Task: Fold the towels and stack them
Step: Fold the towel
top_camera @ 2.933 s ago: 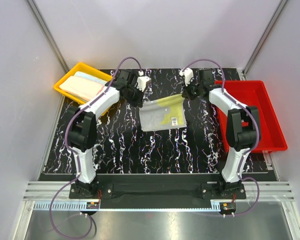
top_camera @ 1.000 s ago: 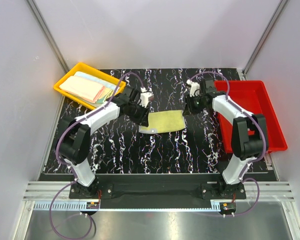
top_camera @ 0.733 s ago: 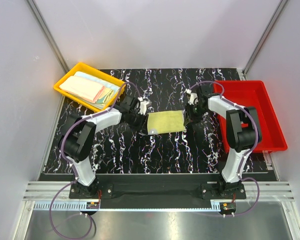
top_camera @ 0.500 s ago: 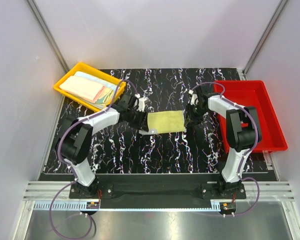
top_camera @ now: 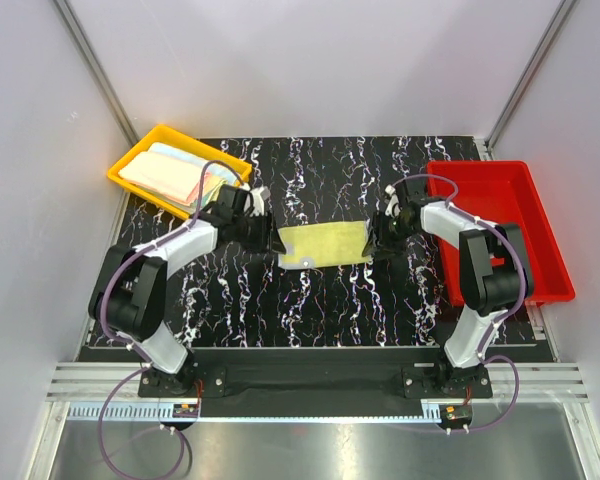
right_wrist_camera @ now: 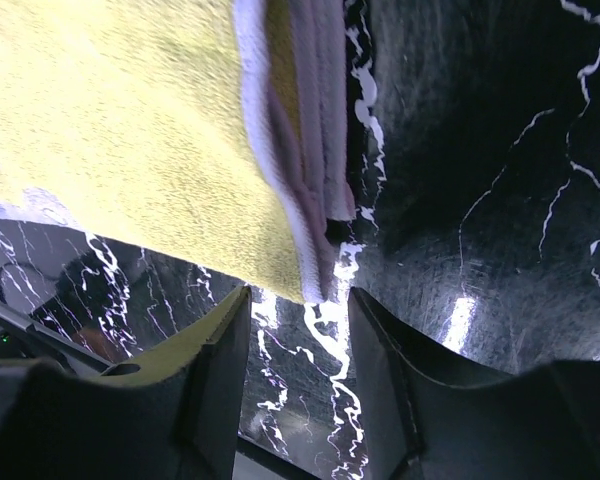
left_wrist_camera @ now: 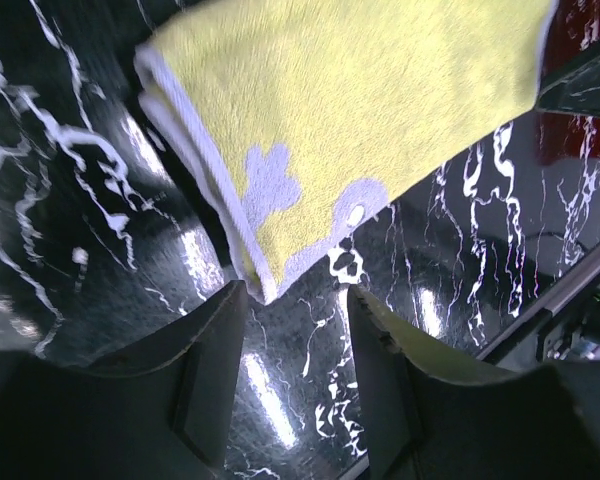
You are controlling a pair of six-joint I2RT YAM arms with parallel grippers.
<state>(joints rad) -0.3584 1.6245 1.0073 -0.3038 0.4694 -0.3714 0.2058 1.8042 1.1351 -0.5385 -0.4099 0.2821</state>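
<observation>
1. The top view alone shows the whole layout: a folded yellow towel (top_camera: 325,243) lies flat at the middle of the black marbled desk (top_camera: 310,300). A yellow tray (top_camera: 130,165) sits at the far left and a red tray (top_camera: 500,230) at the right.
2. Only the top view shows the stack (top_camera: 175,175) of folded towels in the yellow tray. Its top one is pinkish, with light blue and yellowish edges showing beside it; how many there are I cannot tell.
3. The left wrist view adds the towel's near left corner, with its white border and white patches. The left tool (left_wrist_camera: 290,370) has its jaws apart with nothing between them, and that corner lies just ahead of the gap.
4. The right wrist view adds the towel's right edge, where several folded layers show, pale and pinkish under the yellow face. The right tool (right_wrist_camera: 298,370) is likewise spread, gripping nothing, with the edge just ahead of it.
5. The left arm (top_camera: 175,245) reaches in low from the left, its tool just beside the towel's left edge. The right arm (top_camera: 460,225) bends in from the red tray's side to the towel's right edge.
6. Count: two arms, two tools, two trays, one towel on the desk, one stack.
</observation>
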